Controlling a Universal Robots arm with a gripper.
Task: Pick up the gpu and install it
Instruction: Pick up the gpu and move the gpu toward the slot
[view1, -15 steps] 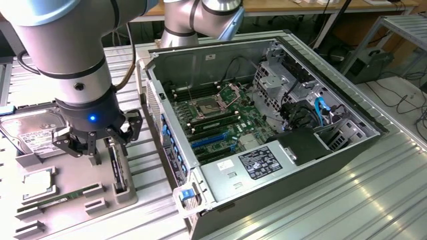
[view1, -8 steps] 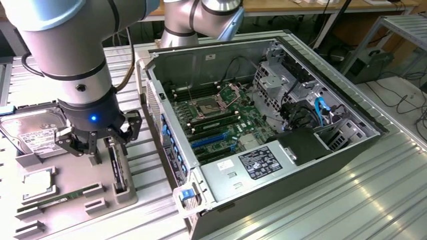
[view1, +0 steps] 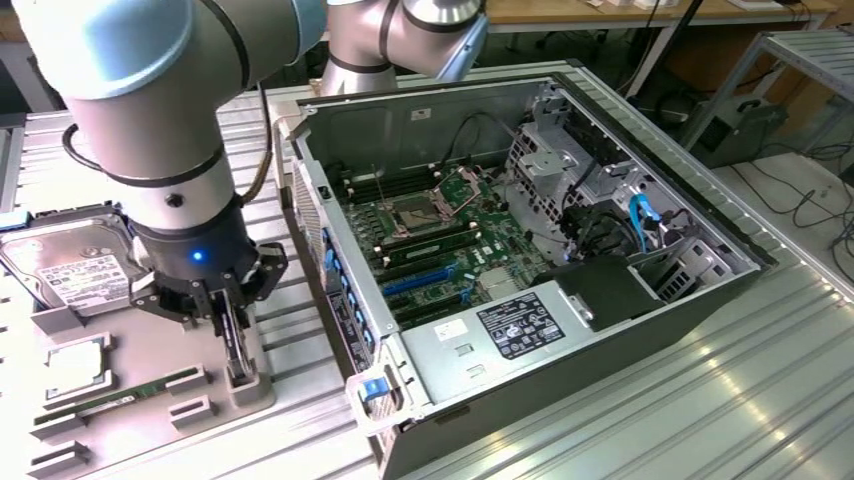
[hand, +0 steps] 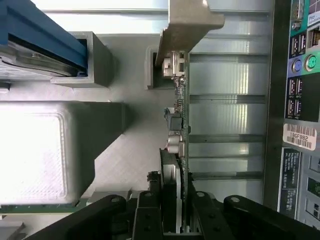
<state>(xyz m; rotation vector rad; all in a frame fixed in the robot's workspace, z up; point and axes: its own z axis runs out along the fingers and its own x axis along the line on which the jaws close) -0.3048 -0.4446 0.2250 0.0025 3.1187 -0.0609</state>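
The gpu (view1: 242, 358) (hand: 179, 115) is a thin dark card with a pale metal bracket (hand: 190, 20) at one end. It stands on edge in a grey holder (view1: 250, 388) by the tabletop's (view1: 747, 370) edge at the exterior view's left, beside the open computer case (view1: 534, 250). The pincer (view1: 231, 325) (hand: 172, 187) is clamped on the card's upper part, one finger on each face.

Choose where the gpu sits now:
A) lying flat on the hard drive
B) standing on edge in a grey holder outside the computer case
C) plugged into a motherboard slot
B: the gpu stands on edge in the grey holder, with the gripper closed around it, beside the open computer case.
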